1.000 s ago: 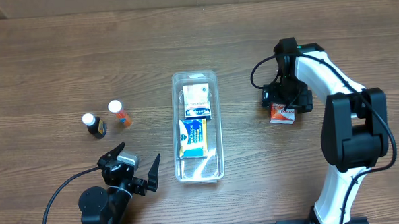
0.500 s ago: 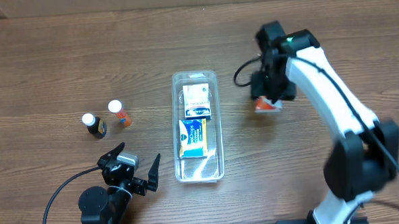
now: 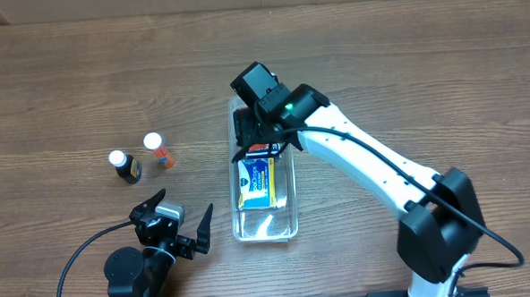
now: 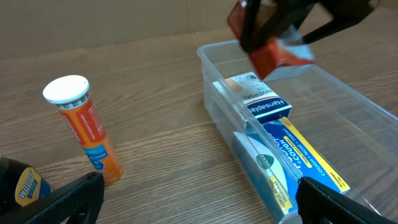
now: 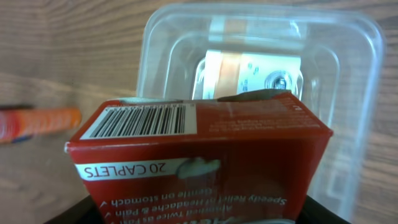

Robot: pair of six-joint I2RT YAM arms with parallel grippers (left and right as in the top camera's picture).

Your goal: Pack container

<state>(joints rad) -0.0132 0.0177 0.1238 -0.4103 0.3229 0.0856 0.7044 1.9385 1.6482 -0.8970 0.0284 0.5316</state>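
Note:
The container [image 3: 293,196] is a long clear bin in the middle of the table, also in the left wrist view [image 4: 210,57] and the right wrist view [image 5: 261,10]. Inside lie a white box [image 4: 256,98] at the far end and a blue-and-yellow box [image 3: 257,181] at the middle. My right gripper [image 3: 263,135] hangs over the container's far end, shut on a red caplet box [image 5: 199,149]. The red box [image 4: 270,55] is above the white box and clear of it. My left gripper [image 3: 180,217] stands open near the front edge, left of the container, holding nothing.
Left of the container stand an orange tube with a white cap [image 3: 157,149] and a dark bottle with a white cap [image 3: 125,165]. The orange tube [image 4: 84,127] is close ahead of my left gripper. Bare wood lies right of the container.
My right arm has swung left with the red box, from the table's right side to above the container's far end. The left arm has not moved.

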